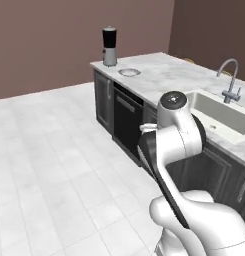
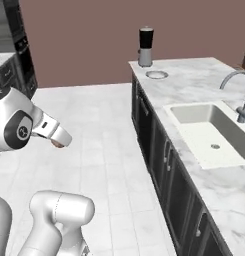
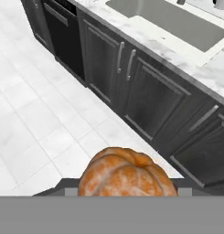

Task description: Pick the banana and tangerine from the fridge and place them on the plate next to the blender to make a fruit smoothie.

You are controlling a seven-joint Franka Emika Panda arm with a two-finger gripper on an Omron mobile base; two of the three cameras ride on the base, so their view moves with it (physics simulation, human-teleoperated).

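Observation:
The tangerine [image 3: 125, 172], a round orange fruit with pale segments, sits between my gripper's [image 3: 125, 191] fingertips at the bottom of the hand view, and the gripper is shut on it. A sliver of the tangerine [image 2: 57, 144] shows under the hand, held above the floor beside the counter. At the far end of the counter stands the blender [image 1: 109, 46] [image 2: 145, 46], a black jar on a silver base. The pale round plate [image 1: 129, 72] [image 2: 156, 74] lies right beside it. The banana and the fridge are out of view.
A long marble counter [image 1: 164, 75] [image 2: 194, 90] runs over dark cabinets [image 3: 145, 96] and a black dishwasher [image 1: 126, 120]. A sink [image 1: 221, 117] [image 2: 209, 132] with a curved faucet [image 1: 230, 80] is set into it. White tiled floor [image 1: 49, 165] lies open to the left.

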